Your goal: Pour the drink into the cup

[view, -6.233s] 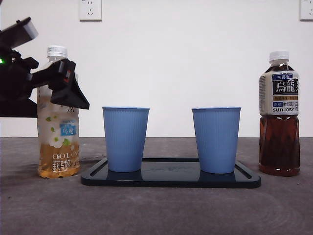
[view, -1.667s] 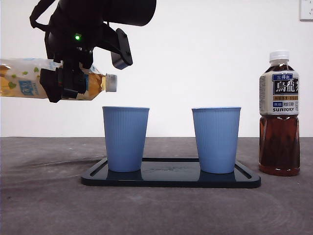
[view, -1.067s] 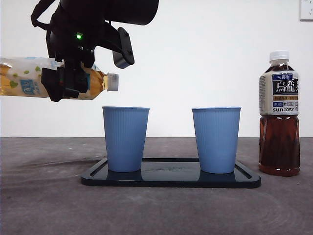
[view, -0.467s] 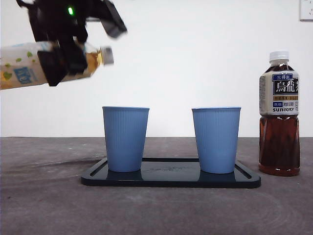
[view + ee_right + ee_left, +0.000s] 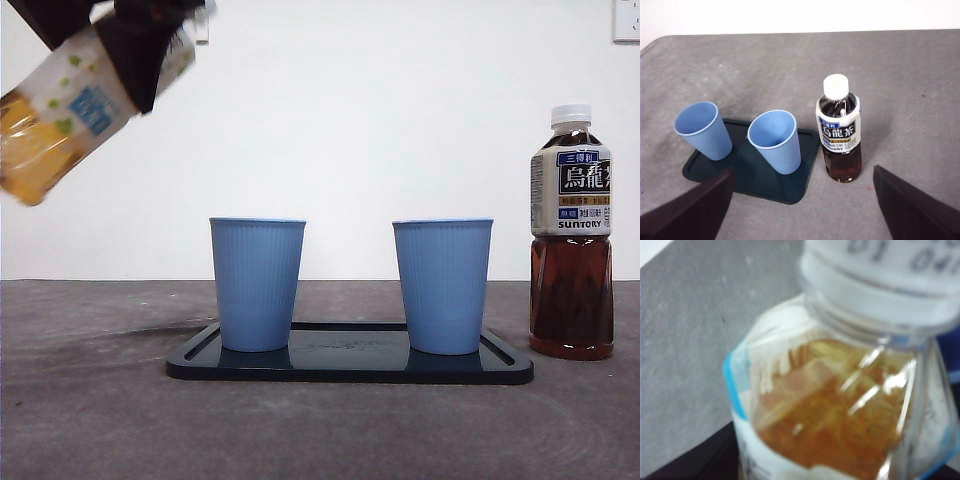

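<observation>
The left end effector is high up in the top corner of the front view. It grips the tea bottle around its upper part. The bottle hangs in the air and leans, with its yellow bottom end down and out to the side. Its top end shows past the dark fingers in this view. In the left wrist view the bottle fills the picture, very close and blurry, and its white cap is on. The yellow tea sits inside.

Two blue cups stand upright on a dark tray on the gray bench. The near cup is the one closer to the held bottle, and it is well below it. The far cup stands beside it, apart.

A dark bottle stands upright on the bench just beside the tray, with its white cap on.

The right end effector hangs above the bench, spread wide and holding nothing. It looks down on the cups, the tray and the dark bottle.
</observation>
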